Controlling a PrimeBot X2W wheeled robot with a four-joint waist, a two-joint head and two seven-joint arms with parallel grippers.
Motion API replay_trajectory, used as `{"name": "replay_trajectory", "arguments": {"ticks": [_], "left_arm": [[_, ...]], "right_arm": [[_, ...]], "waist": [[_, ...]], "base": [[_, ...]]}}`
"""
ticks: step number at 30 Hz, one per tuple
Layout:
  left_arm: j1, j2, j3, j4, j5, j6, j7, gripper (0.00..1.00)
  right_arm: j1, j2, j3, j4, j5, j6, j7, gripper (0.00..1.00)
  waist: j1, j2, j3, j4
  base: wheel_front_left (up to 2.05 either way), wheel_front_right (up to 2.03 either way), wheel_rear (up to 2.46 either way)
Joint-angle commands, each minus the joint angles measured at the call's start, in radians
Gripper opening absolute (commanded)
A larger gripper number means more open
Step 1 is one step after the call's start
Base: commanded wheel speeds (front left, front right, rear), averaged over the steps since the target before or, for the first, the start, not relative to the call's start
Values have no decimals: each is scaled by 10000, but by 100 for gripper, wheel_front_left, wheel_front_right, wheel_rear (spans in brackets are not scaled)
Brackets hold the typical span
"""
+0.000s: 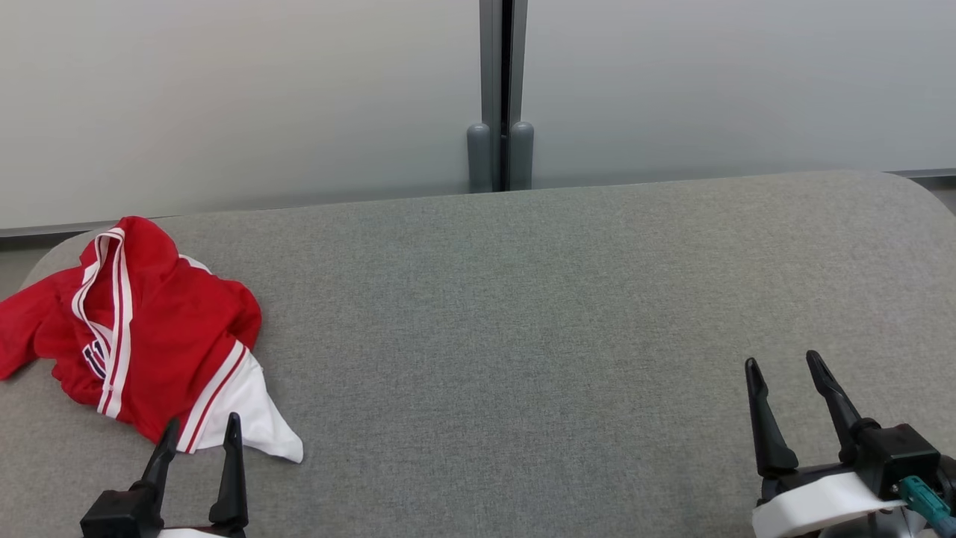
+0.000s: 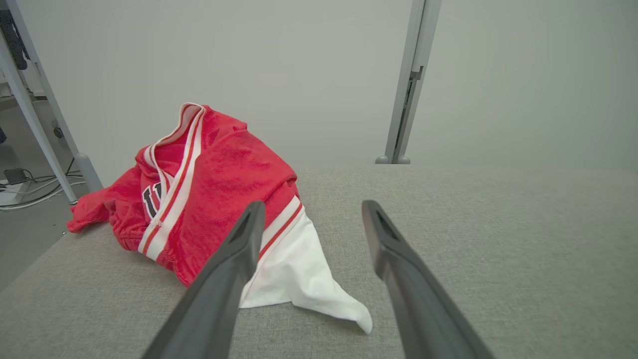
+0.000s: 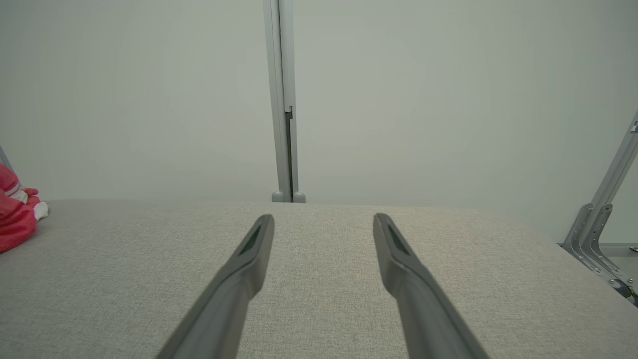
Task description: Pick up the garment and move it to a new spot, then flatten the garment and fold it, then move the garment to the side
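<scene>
**Item:** red jersey [image 1: 149, 329] with white-striped trim and dark lettering on the chest.

**Location:** crumpled in a heap at the far-left end of the grey fabric-covered table [image 1: 523, 336]. One red sleeve reaches the table's left edge. A white panel [image 2: 309, 279] spills out on the near side.

**Left gripper** [image 1: 203, 420]: fingers spread wide and empty, at the heap's near edge. In the left wrist view the white panel lies between the two fingers and ahead of them.

**Right gripper** [image 1: 781, 359]: fingers likewise spread wide and empty, over bare table at the right, well apart from the jersey.

**Step in hand, as we judge it:** the first pick-up, not yet begun.

**Handling notes:**
- We would take the jersey with the left gripper, as it is nearest.
- We would aim for the thick red bunch above the white panel. The panel's thin tip could slip out, or lift alone and drag the rest.
- We would bring the fingers down astride a fold and close only once cloth sits deep between them.
- We would lift high enough that the trailing sleeve clears the table before carrying across.
- The bare middle of the table looks the sensible new spot, since both grippers could likely reach it for flattening.
</scene>
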Motion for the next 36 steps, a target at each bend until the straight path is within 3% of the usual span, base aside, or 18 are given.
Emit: {"name": "replay_trajectory", "arguments": {"ticks": [1, 9, 30, 36], "left_arm": [[77, 57, 102, -17, 237, -39, -77, 100], [117, 57, 197, 29, 717, -41, -196, 100], [92, 51, 241, 218, 359, 38, -184, 100], [-110, 58, 51, 292, 279, 11, -182, 100]], "right_arm": [[79, -28, -11, -16, -207, 21, -93, 100], [131, -6, -69, -2, -636, 22, -229, 100], [178, 129, -455, 81, -407, 20, -209, 100], [328, 131, -498, -82, -426, 20, -208, 100]], "waist": [[0, 0, -6, -20], [0, 0, -3, -81], [0, 0, -30, -60], [0, 0, -66, 580]], "base": [[0, 0, 0], [0, 0, 0], [0, 0, 0], [0, 0, 0]]}}
